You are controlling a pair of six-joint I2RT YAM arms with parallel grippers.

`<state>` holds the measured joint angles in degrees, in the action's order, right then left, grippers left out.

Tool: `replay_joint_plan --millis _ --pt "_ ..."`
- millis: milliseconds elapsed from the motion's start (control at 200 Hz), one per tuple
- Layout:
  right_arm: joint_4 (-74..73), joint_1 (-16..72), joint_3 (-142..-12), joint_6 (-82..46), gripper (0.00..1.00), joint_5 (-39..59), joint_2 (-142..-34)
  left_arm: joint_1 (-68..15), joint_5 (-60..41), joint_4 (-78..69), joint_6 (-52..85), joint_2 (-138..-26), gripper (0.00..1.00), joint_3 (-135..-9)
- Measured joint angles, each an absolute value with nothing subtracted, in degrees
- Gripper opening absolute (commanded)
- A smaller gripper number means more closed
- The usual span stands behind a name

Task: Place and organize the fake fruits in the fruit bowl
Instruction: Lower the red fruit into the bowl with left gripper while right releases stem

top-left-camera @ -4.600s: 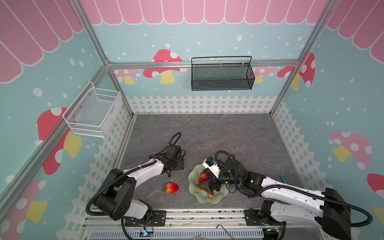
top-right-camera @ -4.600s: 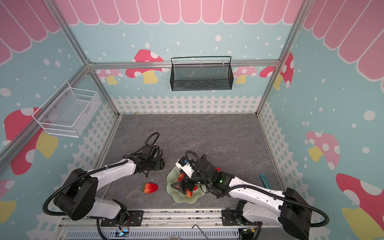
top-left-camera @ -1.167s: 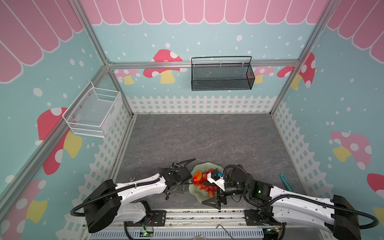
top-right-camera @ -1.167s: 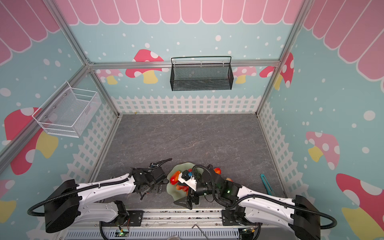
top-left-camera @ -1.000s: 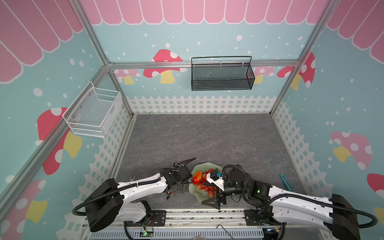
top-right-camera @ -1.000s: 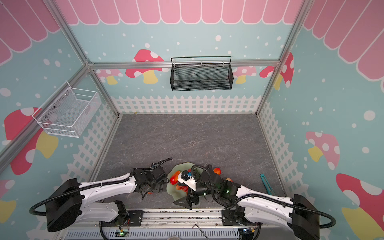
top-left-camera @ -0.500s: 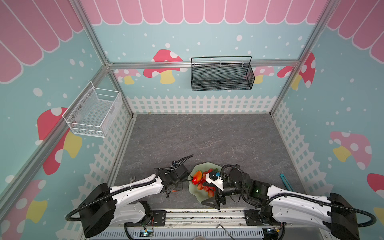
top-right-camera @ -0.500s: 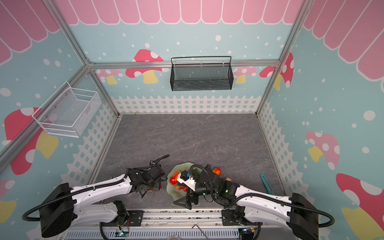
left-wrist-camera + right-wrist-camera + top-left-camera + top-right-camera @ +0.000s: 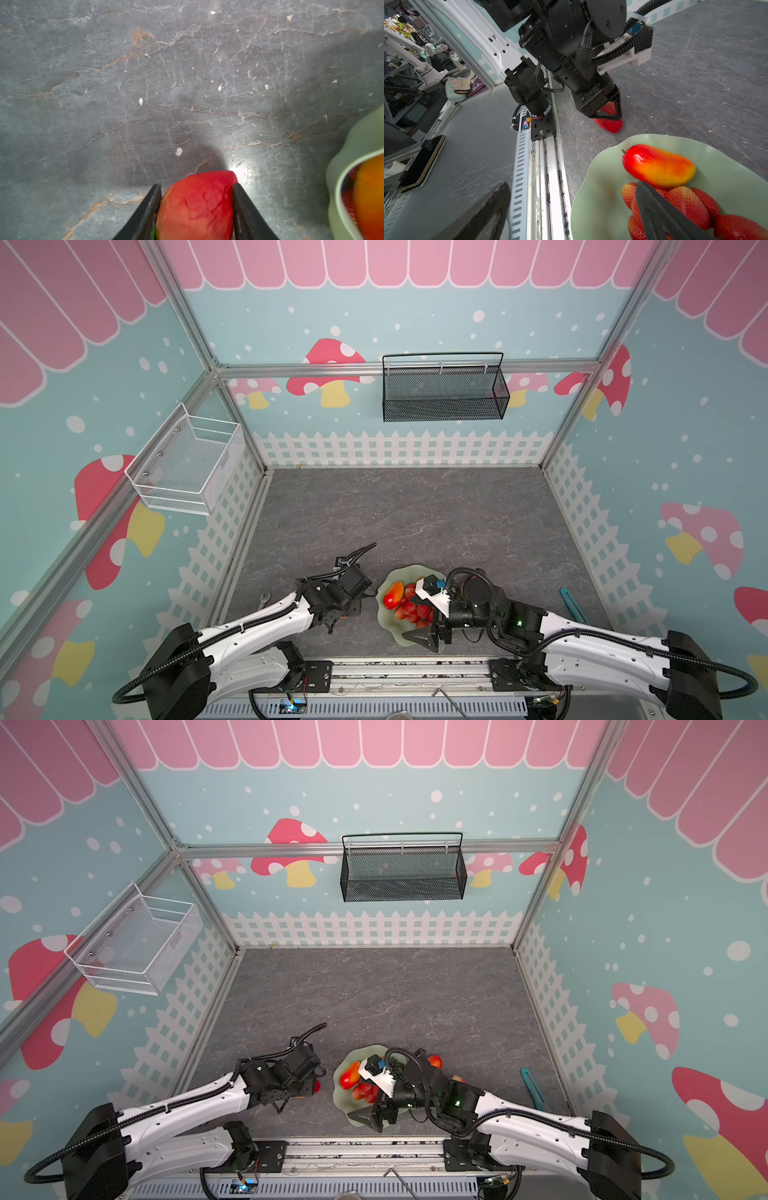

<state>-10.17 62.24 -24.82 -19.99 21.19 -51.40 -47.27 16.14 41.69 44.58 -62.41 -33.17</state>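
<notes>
My left gripper [image 9: 197, 185] is shut on a red strawberry [image 9: 197, 205], low over the grey floor just left of the pale green fruit bowl [image 9: 383, 620]. The right wrist view shows that strawberry [image 9: 609, 122] sticking out below the left fingers. In the fruit bowl [image 9: 591, 187] lie a red-orange mango [image 9: 658, 166] and several strawberries [image 9: 685, 205]. My right gripper [image 9: 424, 624] stands wide open over the bowl's near side, one finger above the strawberries and the other over the front rail. Another mango [image 9: 434, 1061] peeks out behind the right arm.
A black mesh basket [image 9: 444, 393] hangs on the back wall and a white wire basket [image 9: 187, 466] on the left wall. A teal tool [image 9: 573, 605] lies at the right fence, a small wrench [image 9: 264, 598] at the left. The metal rail [image 9: 395, 668] runs along the front.
The left gripper came forward to the strawberry that lay on the floor and shut on it during the last second. The right gripper stayed open over the bowl, barely moving.
</notes>
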Motion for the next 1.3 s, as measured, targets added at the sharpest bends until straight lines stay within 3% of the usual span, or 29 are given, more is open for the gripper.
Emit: replay_joint_plan --millis 255,555,761,1191,1296 --pt "-8.03 61.78 -24.82 -20.58 0.97 19.22 -49.98 -47.24 15.79 41.74 44.56 -58.67 0.29 -33.3" --pt "-5.87 54.17 -21.34 -24.99 0.97 18.06 -42.81 -47.72 12.99 41.85 44.53 -53.65 0.22 -38.0" --pt "-2.79 53.6 -20.36 -26.7 0.97 18.2 -40.03 -54.3 11.9 41.85 44.75 -53.17 0.22 -42.46" --pt "4.27 53.56 -18.87 -31.03 0.97 15.09 -31.14 -67.9 10.48 36.47 43.86 -73.91 0.23 -50.0" --pt "6.31 53.56 -18.85 -32.08 0.97 14.41 -29.08 -69.19 10.52 35.7 43.64 -76.73 0.29 -51.0"
